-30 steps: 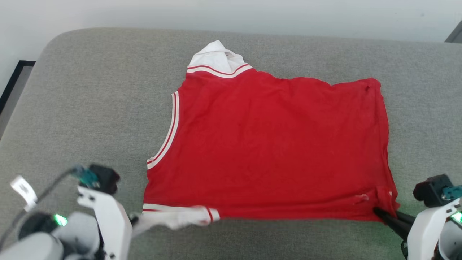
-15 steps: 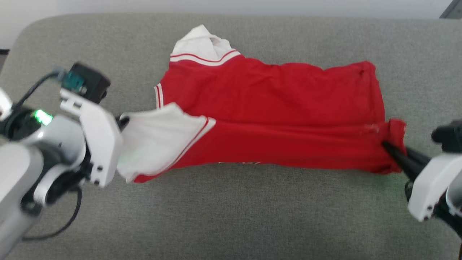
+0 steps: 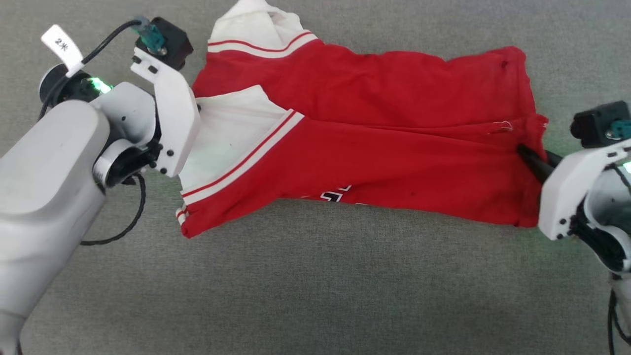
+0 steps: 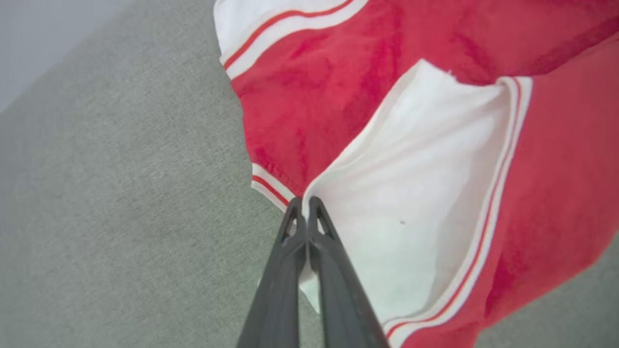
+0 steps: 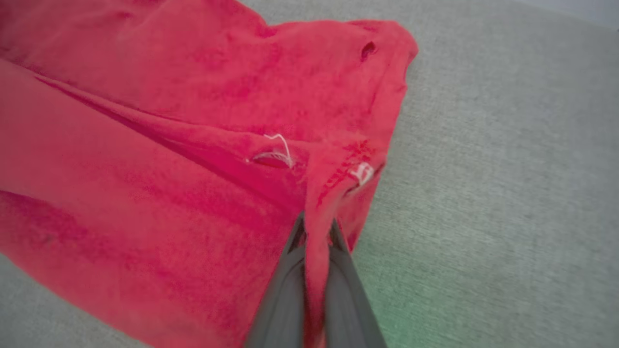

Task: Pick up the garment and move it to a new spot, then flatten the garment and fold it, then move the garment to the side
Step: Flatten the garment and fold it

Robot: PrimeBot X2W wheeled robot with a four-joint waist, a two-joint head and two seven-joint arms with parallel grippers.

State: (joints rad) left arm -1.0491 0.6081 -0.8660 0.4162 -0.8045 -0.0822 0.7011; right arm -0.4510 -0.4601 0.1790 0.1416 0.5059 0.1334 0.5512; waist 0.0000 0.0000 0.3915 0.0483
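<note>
Head camera up high, looking steeply down on garment [image 3: 394, 148] stretched across grey fabric surface [image 3: 315, 296], one arm at each side of frame. Left wrist camera in close, sighting along left claw [image 4: 303, 205] onto white sleeve [image 4: 411, 193], surface falling away on that view's left. Right wrist camera just as close, sighting along right claw [image 5: 316, 224] onto red hem corner [image 5: 338, 169]. Each wrist view shares its own end of garment with head view.

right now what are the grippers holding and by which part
Both are shut on the garment: the left gripper pinches the white sleeve at its edge, the right gripper a red hem corner.
</note>
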